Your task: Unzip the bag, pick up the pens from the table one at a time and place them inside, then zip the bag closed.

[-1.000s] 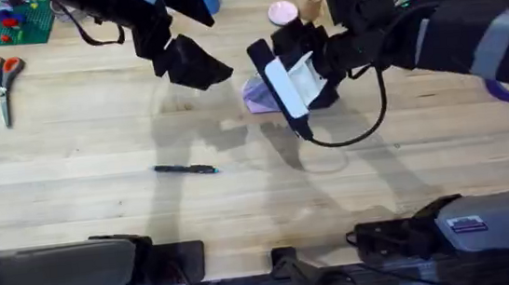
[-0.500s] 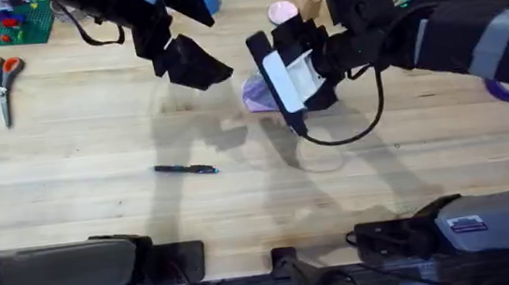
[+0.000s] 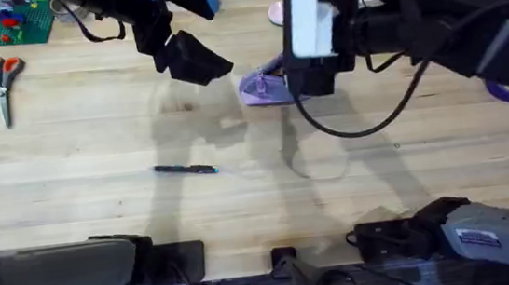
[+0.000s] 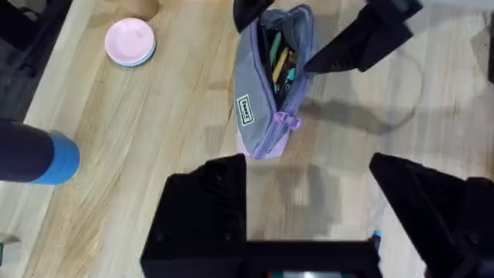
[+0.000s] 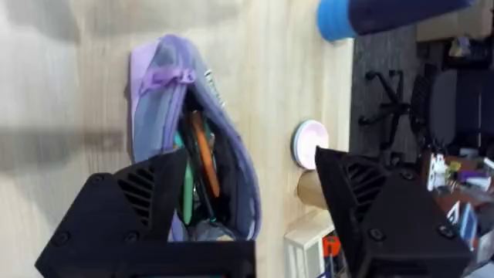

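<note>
Overhead, the bag (image 3: 263, 87) lies unzipped on the desk (image 3: 95, 139) under the right arm, and the black pen (image 3: 185, 169) lies well apart, nearer the bases. The right wrist view shows the orange pen (image 5: 204, 162) inside the bag, with the right gripper (image 5: 247, 208) spread open above it. The left gripper (image 4: 309, 208) is open too, holding nothing, just beside the bag.

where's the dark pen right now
In the overhead view the dark pen lies flat on the table, left of centre, well in front of the bag and apart from both arms.
</note>
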